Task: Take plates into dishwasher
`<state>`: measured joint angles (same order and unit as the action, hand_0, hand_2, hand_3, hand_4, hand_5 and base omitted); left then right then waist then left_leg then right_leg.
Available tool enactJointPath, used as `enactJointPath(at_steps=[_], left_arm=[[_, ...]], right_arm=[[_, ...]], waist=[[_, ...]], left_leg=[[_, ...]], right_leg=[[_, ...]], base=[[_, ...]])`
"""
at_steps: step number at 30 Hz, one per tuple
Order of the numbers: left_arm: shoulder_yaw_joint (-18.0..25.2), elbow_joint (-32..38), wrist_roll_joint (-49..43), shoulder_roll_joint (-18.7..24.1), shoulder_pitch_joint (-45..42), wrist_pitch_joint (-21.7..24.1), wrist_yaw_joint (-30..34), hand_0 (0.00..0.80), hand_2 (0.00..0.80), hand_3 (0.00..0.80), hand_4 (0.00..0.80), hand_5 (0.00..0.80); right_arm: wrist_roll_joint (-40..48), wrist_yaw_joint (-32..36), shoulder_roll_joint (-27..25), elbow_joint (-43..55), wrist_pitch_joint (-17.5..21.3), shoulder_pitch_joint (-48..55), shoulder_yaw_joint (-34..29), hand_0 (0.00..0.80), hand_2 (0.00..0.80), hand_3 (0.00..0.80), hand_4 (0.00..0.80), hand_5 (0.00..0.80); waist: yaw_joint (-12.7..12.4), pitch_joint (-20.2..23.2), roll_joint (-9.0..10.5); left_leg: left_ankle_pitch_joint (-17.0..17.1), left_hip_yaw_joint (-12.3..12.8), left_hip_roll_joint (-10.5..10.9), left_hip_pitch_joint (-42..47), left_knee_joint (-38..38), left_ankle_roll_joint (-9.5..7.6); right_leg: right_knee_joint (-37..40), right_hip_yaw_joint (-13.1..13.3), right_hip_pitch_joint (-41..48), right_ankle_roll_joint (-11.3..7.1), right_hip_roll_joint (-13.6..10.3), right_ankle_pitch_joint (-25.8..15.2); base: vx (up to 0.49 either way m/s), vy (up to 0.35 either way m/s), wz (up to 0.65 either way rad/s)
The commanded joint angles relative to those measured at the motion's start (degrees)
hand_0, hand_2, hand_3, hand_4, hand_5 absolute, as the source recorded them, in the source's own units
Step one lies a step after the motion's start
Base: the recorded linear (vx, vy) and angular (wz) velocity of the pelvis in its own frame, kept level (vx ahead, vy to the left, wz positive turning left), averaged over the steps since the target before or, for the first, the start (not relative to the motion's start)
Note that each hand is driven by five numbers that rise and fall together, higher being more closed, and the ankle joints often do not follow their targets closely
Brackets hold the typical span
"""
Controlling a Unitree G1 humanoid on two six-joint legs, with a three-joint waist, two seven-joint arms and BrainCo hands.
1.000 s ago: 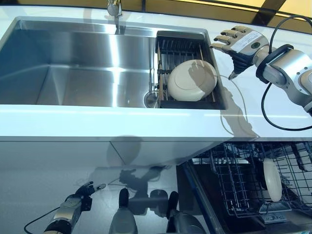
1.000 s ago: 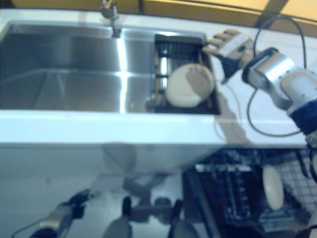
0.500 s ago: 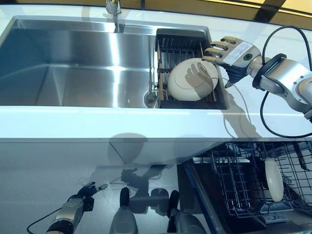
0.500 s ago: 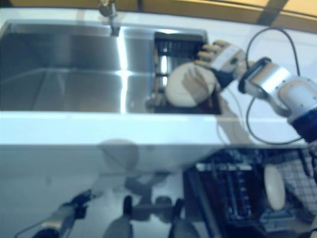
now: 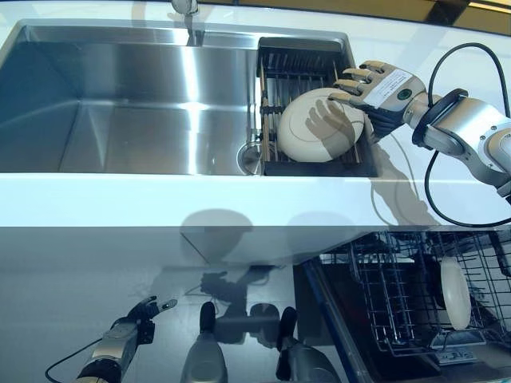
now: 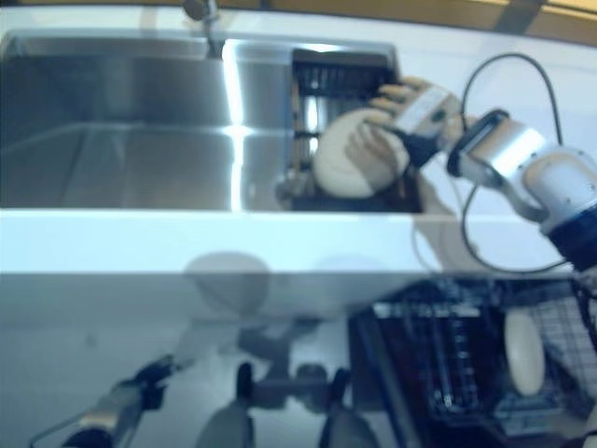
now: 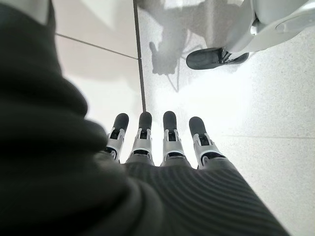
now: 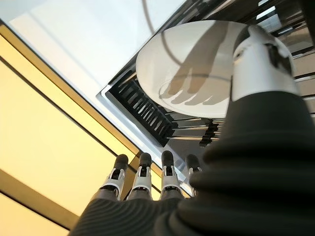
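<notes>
A cream plate (image 5: 321, 124) leans in the dark drying rack (image 5: 297, 68) at the right end of the steel sink (image 5: 120, 96). My right hand (image 5: 375, 86) is open, its straight fingers over the plate's upper right rim; whether they touch it I cannot tell. The right wrist view shows the plate (image 8: 197, 69) past my thumb. A second cream plate (image 5: 455, 293) stands on edge in the open dishwasher's wire rack (image 5: 399, 295) at the lower right. My left hand (image 5: 142, 313) hangs low at the lower left, open and empty, over the floor.
The white countertop (image 5: 160, 199) runs along the sink's front. A faucet (image 5: 187, 11) stands at the sink's back edge. A black cable (image 5: 435, 183) loops from my right forearm over the counter.
My right hand has moved left and down from beside the rack to over the plate's upper right rim. The left hand has not moved.
</notes>
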<state>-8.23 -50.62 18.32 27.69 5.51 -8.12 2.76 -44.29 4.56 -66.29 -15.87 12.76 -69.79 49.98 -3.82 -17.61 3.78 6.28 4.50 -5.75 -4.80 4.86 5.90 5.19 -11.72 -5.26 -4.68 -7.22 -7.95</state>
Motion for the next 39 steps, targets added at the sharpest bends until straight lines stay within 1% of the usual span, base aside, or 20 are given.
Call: enactJointPath(at_steps=[1,11,15,22,27,33,39], left_arm=[[-0.9,-0.2,0.0,1.6,3.6,0.9,0.4,0.0,0.0,0.0,0.0,0.0],[-0.9,0.2,-0.2,1.5,3.6,0.9,0.7,0.0,0.0,0.0,0.0,0.0],[-0.8,0.4,-0.1,1.5,3.6,0.6,0.6,0.0,0.0,0.0,0.0,0.0],[-0.8,0.7,0.2,1.4,3.6,0.5,0.6,0.0,0.0,0.0,0.0,0.0],[-0.8,0.9,0.3,1.2,3.5,0.4,0.4,0.0,0.0,0.0,0.0,0.0],[-0.9,1.2,1.2,0.7,3.7,0.6,-0.2,0.0,0.0,0.0,0.0,0.0],[-1.0,1.4,2.7,0.4,3.8,1.2,-0.5,0.0,0.0,0.0,0.0,0.0]], right_arm=[[1.4,0.0,-1.7,2.3,-1.4,-4.4,-0.7,0.0,0.0,0.0,0.0,0.0],[2.2,1.0,-0.7,3.5,-1.6,-4.5,-0.7,0.0,0.0,0.0,0.0,0.0],[1.8,2.5,-0.2,5.4,-1.3,-4.4,-0.7,0.0,0.0,0.0,0.0,0.0],[2.3,3.1,0.3,7.0,-1.4,-3.5,-1.0,0.0,0.0,0.0,0.0,0.0],[0.0,3.5,1.1,8.0,-1.2,-3.0,-1.3,0.0,0.0,0.0,0.0,0.0],[-6.3,5.0,2.0,9.4,-1.2,-1.6,-1.8,0.0,0.0,0.0,0.0,0.0],[-20.1,5.6,3.2,8.9,0.1,1.3,-1.9,0.0,0.0,0.0,0.0,0.0]], waist=[[-0.2,-1.0,0.73],[-0.5,-1.3,0.64],[-0.5,-1.3,0.65],[-0.8,-1.7,0.41],[-1.0,-1.8,0.35],[-1.2,-2.3,0.04],[-1.3,-3.1,-0.49]], left_leg=[[-3.4,1.2,2.4,1.7,0.1,-2.74],[-3.3,1.2,2.6,1.5,0.1,-2.75],[-3.3,1.3,2.5,1.4,0.1,-2.79],[-3.2,1.1,2.6,1.3,0.1,-2.81],[-3.1,1.0,2.7,1.2,0.1,-2.83],[-2.9,1.0,2.7,0.8,0.1,-2.88],[-2.7,1.1,2.8,0.4,0.1,-2.93]], right_leg=[[-0.2,-0.6,2.5,-4.75,-1.4,1.8],[-0.4,-0.8,2.4,-4.73,-1.5,1.9],[-0.4,-0.8,2.2,-4.78,-1.5,1.8],[-0.4,-0.9,2.2,-4.81,-1.6,1.7],[-0.4,-1.2,2.1,-4.8,-1.7,1.7],[-0.5,-1.3,1.7,-4.87,-1.8,1.5],[-0.6,-1.5,1.3,-4.92,-2.1,1.3]], base=[[0.0,0.0,0.0],[0.0,0.0,0.0],[0.0,0.0,0.0],[0.0,0.0,0.0],[0.0,0.0,0.0],[0.0,0.0,0.0],[0.0,0.0,0.0]])
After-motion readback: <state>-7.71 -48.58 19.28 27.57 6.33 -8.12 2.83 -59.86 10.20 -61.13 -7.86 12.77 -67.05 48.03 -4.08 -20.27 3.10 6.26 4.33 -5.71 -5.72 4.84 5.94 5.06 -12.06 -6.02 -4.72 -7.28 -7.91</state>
